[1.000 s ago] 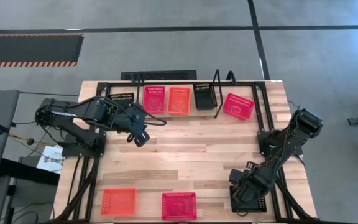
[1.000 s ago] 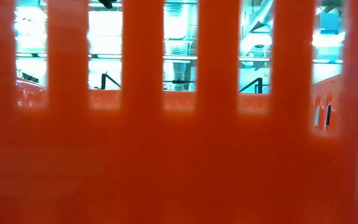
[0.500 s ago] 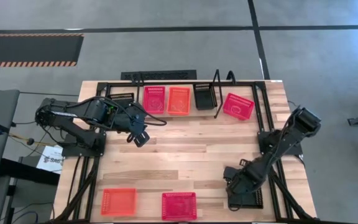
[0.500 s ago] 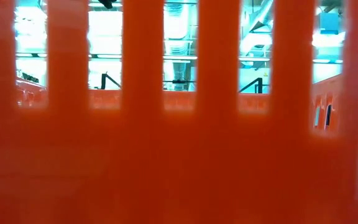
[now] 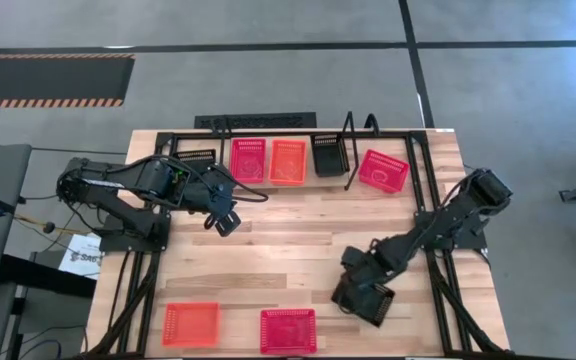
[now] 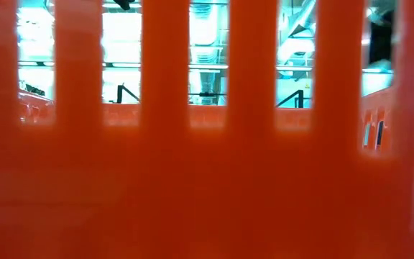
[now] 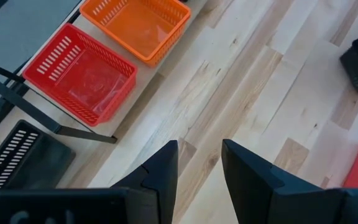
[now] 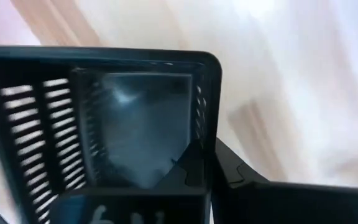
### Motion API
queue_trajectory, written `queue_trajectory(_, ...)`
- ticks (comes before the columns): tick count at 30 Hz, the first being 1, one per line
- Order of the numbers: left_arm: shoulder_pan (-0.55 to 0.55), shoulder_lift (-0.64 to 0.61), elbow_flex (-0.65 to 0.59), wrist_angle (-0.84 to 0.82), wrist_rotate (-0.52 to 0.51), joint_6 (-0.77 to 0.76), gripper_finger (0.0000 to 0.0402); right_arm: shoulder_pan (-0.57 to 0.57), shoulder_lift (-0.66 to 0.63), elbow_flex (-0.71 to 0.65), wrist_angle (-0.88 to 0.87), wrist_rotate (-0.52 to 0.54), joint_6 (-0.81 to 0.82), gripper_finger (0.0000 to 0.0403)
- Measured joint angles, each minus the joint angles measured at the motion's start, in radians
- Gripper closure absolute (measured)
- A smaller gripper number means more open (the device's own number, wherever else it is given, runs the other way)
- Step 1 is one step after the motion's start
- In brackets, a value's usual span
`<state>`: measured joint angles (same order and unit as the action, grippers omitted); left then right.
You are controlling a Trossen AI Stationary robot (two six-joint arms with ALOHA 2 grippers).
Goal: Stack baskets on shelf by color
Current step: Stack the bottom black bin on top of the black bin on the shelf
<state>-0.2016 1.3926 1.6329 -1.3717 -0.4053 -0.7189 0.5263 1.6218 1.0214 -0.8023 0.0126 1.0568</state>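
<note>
My right gripper (image 5: pixel 360 296) is clamped on the rim of a black perforated plastic basket (image 8: pixel 114 124), lower right of centre over the wooden surface (image 5: pixel 288 235). My left gripper (image 7: pixel 197 165) hovers part-open, empty, upper left.

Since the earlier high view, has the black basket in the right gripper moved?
Yes. The black basket, in the right gripper, has moved left toward the red basket.
</note>
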Motion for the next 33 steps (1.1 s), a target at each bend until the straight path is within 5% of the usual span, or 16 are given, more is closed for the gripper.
queue_trajectory(20, 0.0, 0.0, 0.0, 0.0, 0.0, -0.015, 0.0288, -0.528, -0.002, 0.673, -0.148, 0.527, -0.556, 0.04)
queue_trajectory(33, 0.0, 0.0, 0.0, -0.007, -0.027, -0.06, 0.0288, -0.877, 0.028, 0.672, -0.181, 0.447, -0.347, 0.04)
